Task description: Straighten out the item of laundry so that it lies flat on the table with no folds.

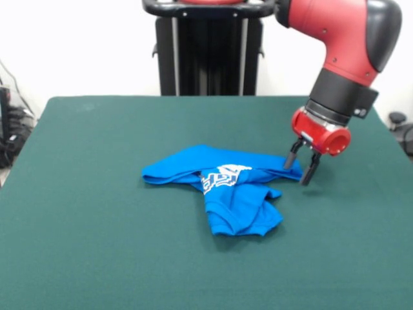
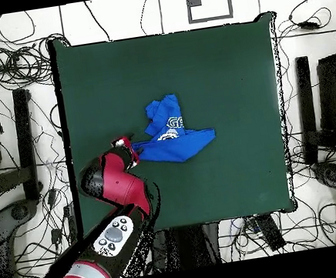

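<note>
The table in front of me is showing a dark green felt-like top with rounded corners. The item of laundry, bright blue with white lettering, is lying directly on it near the middle, bunched and folded over itself, one long flap stretching sideways and a crumpled lobe sticking out from it. The green around it is lying bare.

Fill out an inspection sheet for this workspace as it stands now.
Surface: table, dark green top, nothing on it but the garment.
Job's things: item of laundry, bright blue, bunched and folded over itself, white lettering partly showing; not flat.
Clutter: nothing seen on the table.
Grippers: gripper open, fingertips down at the garment's edge.
Cables: many loose cables on the floor around the table.
Surroundings: black pedestal, white wall.
</note>
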Controlling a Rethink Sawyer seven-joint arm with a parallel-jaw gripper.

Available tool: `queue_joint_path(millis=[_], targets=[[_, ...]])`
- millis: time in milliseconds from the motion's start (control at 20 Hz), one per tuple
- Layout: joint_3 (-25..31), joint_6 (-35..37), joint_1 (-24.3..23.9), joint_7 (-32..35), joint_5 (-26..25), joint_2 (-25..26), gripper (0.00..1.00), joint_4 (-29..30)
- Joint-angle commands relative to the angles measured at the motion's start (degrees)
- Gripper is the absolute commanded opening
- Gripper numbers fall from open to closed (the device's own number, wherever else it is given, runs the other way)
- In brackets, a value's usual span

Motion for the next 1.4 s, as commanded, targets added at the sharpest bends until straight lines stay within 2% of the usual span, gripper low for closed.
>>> queue_joint_path(millis=[50,850,1400], targets=[[3.08,7.38,1.23,11.31,3.16,1.59,1.0,-4.14],[3.94,7.41,-0.3,10.21,2.02,0.95,1.0,-3.72],[5.52,4.85,-1.69,6.61,-1.33,0.86,1.0,-2.74]])
